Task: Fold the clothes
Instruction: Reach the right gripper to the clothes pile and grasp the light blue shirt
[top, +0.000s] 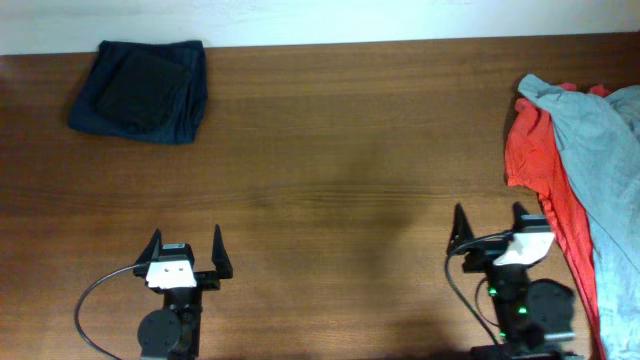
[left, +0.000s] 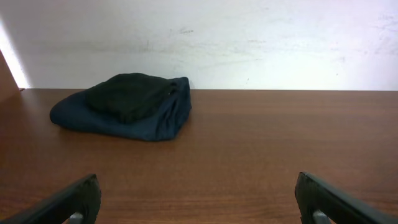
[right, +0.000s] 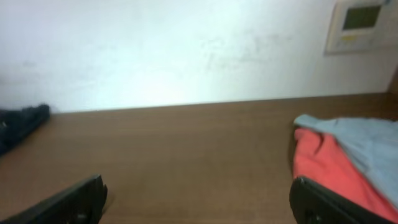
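Grey-over-red clothes (top: 585, 150) at right table (top: 350, 170) edge; navy pile (top: 140, 90) far-left, well apart

Grey T-shirt (top: 606, 140) runs off the overhead's right edge and covers much of the red T-shirt (top: 533, 165) beneath it. Right wrist view is soft throughout: wall panel (right: 359, 23) sits at the top edge, display unreadable. Dark clothes (right: 22, 124) are clipped at the left edge.
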